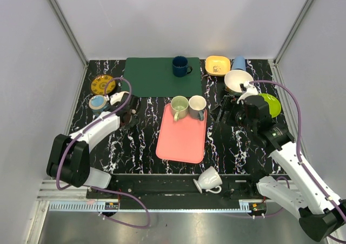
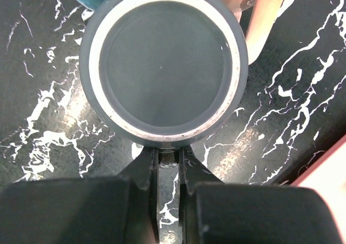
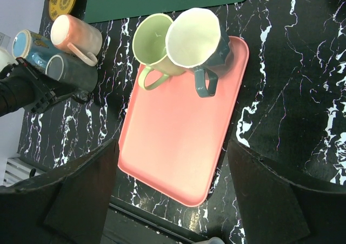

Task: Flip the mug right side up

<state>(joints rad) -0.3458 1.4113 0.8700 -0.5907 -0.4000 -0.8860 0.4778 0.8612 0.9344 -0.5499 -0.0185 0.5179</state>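
Observation:
A dark grey mug (image 2: pixel 165 65) fills the left wrist view with its flat, white-ringed base towards the camera. In the right wrist view it (image 3: pixel 73 72) stands upside down on the black marble table. It is next to a pink mug (image 3: pixel 75 33) and a blue patterned mug (image 3: pixel 30 41). My left gripper (image 2: pixel 168 156) is shut on the small handle stub at the grey mug's lower edge. It sits at the table's left side (image 1: pixel 128 115). My right gripper (image 3: pixel 173 200) is open and empty, held to the right of the pink tray (image 3: pixel 178 141).
A green mug (image 1: pixel 179 107) and a white-lined dark mug (image 1: pixel 197 106) stand upright on the pink tray (image 1: pixel 181 141). A navy mug (image 1: pixel 181 66) stands on the green mat (image 1: pixel 154 77). A white mug (image 1: pixel 208 180) lies on the front rail. Bowls and plates are at the back right, and a yellow plate (image 1: pixel 102 84) is at the left.

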